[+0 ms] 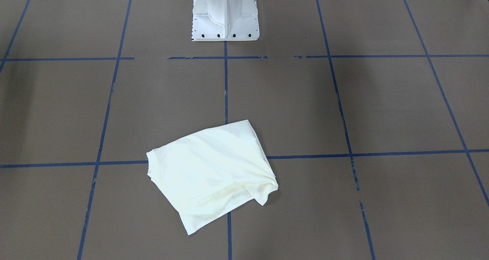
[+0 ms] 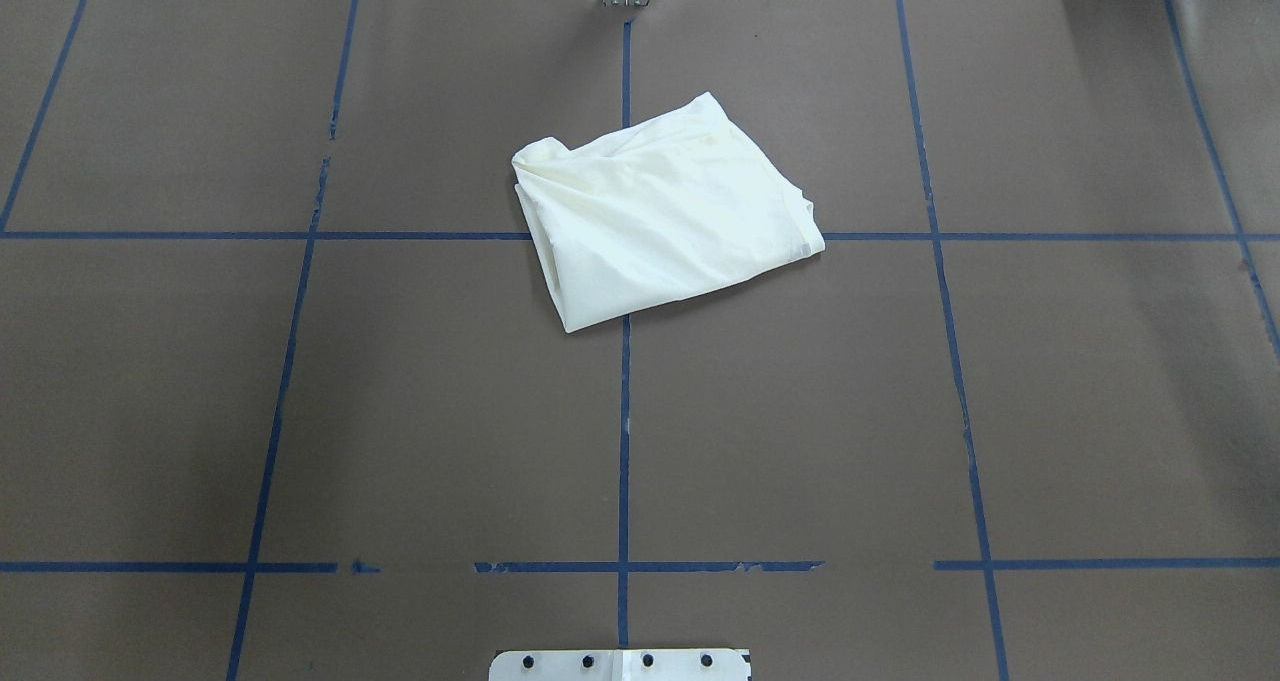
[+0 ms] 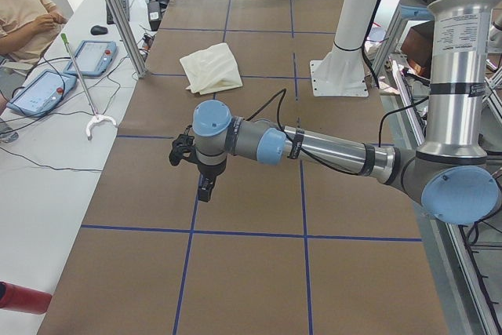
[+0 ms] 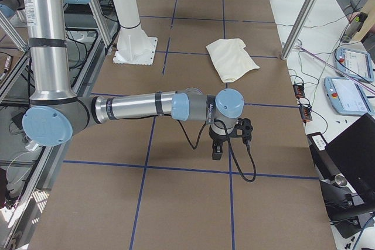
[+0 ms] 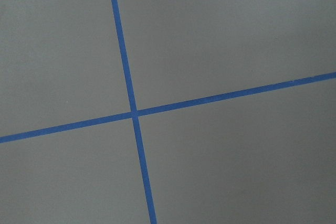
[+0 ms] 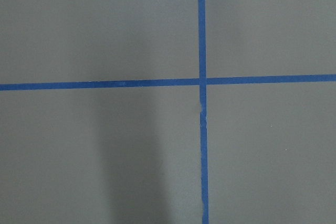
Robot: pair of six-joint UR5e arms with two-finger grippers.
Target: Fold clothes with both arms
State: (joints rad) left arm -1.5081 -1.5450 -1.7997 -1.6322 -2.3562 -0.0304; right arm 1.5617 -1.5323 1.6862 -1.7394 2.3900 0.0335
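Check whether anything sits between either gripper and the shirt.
Nothing visible. Only bare taped table lies between the shirt and the left gripper or the right gripper.

Brown table [image 2: 450,411], blue tape grid [image 2: 624,441]; white side desk [image 3: 55,202].

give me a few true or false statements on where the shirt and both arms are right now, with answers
1. The shirt lies in a folded bundle on the table. True.
2. The left tool grips the shirt. False: it hangs over the table, well apart from the shirt.
3. A cat print shows on the shirt. False: only plain cream cloth shows.
4. The shirt lies across blue tape lines. True.
5. The right tool touches the shirt. False: it too is well apart from it.
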